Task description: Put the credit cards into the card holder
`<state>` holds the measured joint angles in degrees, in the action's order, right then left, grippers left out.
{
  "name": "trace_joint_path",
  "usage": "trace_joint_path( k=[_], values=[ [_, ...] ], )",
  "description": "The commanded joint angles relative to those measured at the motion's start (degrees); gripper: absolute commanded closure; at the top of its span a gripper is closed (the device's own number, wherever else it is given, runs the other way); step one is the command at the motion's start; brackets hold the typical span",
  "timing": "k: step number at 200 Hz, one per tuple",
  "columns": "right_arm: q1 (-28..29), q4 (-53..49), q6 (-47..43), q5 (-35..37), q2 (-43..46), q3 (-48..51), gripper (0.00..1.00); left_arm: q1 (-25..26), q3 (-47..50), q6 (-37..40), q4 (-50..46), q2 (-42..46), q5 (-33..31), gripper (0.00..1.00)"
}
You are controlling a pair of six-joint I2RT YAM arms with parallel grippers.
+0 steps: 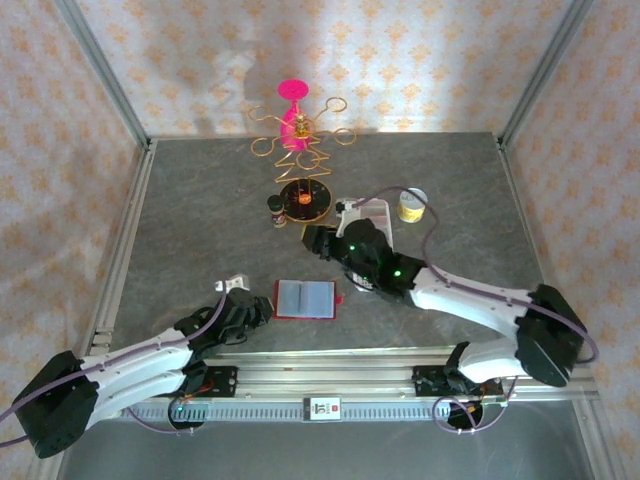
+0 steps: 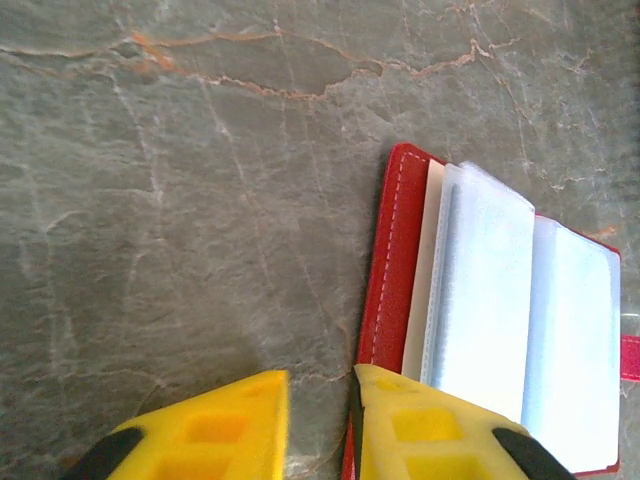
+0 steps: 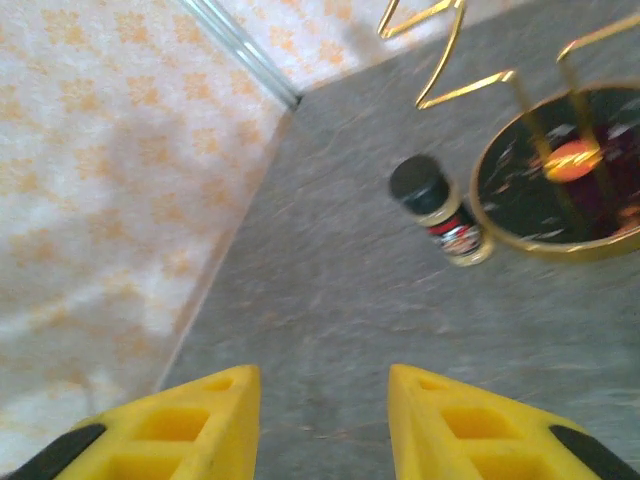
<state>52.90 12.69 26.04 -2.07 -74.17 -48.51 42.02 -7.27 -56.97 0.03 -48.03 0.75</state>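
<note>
**Left claw [image 2: 320,425] barely parted at wallet [image 2: 388,270] edge; right claw [image 3: 325,420] partly open, nothing held**

Left claw, wrist view: both yellow fingers [image 2: 205,430] are cut off by the bottom edge. There is a narrow gap between them with bare tabletop [image 2: 180,200] showing through and nothing pinched. The right-hand tip overlaps the wallet's red border near its corner; cannot tell whether it touches or sits just above. In the top view the left claw [image 1: 258,308] sits just beside the wallet's left edge, but the jaws are too dark to resolve.

Wallet [image 1: 305,297]: lies open and flat near the front of the tabletop, roughly midway between the two arms, with the grey-clear pockets facing up. The pockets look milky, so their contents cannot be made out. The snap tab [image 2: 630,358] is clipped by the frame edge.

Right claw [image 1: 314,238]: farther back and well apart from the wallet. The wrist view is blurred. Its fingers stand partly apart over bare tabletop. Beyond them stands a small black-lidded jar [image 3: 445,212] with an unreadable label, beside a gold-rimmed black dish [image 3: 560,170] that is cut off at the right. Gold wire [image 3: 455,55] runs out of the top of the frame.
</note>
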Motion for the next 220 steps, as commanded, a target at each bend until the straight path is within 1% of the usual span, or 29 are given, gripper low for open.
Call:
trace_joint_path(
  k=[1,21,27,33,39,44,56,61,71,85,95,108,140,187,220],
  values=[
    [-0.08,-9.44,-30.10,3.62,6.12,-1.89,0.60,0.39,-3.98,2.55,-5.88,0.83,-2.76,0.74],
    [-0.13,-15.24,-56.90,1.64,12.74,1.64,0.51,0.39,-6.69,3.76,-6.84,0.85,-3.03,0.70],
    [-0.08,-18.28,-64.30,2.17,13.60,2.36,0.50,0.43,-7.19,3.92,-6.69,0.98,-3.12,0.68],
    [-0.36,-21.07,-69.82,4.43,13.87,2.63,0.48,0.43,-7.52,4.27,-6.14,1.01,-2.95,0.67],
    [-1.18,-23.69,-73.71,7.09,13.51,2.55,0.47,0.43,-7.69,4.61,-5.35,1.14,-2.70,0.65],
    [-2.89,-26.36,-76.46,7.38,12.95,2.14,0.46,0.41,-7.76,4.91,-4.62,1.18,-2.36,0.64],
    [-8.38,-33.31,-82.77,2.89,11.85,0.89,0.44,0.43,-7.76,5.48,-2.85,1.10,-1.63,0.60],
    [-10.78,-34.81,-85.50,0.63,11.71,0.85,0.41,0.39,-7.76,5.74,-2.11,0.97,-1.17,0.59],
    [-15.25,-34.12,-90.17,-2.32,11.59,2.10,0.35,0.39,-7.94,6.21,-1.13,0.60,-0.31,0.58],
    [-19.92,-29.74,-95.55,-5.44,11.21,4.74,0.32,0.42,-8.19,6.78,-0.25,0.10,0.66,0.58],
    [-21.62,-26.28,-97.92,-6.61,10.27,6.13,0.30,0.39,-8.12,6.99,0.16,-0.01,1.14,0.57],
    [-22.70,-23.31,-100.16,-7.02,7.86,6.44,0.29,0.42,-7.56,7.18,1.19,0.04,1.89,0.57],
    [-24.54,-22.47,-102.82,-9.76,-0.50,3.60,0.29,0.37,-6.37,7.45,3.49,-0.13,4.48,0.55],
    [-24.60,-20.03,-105.13,-9.29,-10.01,0.64,0.30,0.37,-5.49,7.75,3.29,0.35,5.15,0.54],
    [-24.53,-17.13,-105.48,-8.24,-13.43,-0.14,0.31,0.39,-4.74,7.18,4.31,0.44,5.49,0.54]
  ],
)
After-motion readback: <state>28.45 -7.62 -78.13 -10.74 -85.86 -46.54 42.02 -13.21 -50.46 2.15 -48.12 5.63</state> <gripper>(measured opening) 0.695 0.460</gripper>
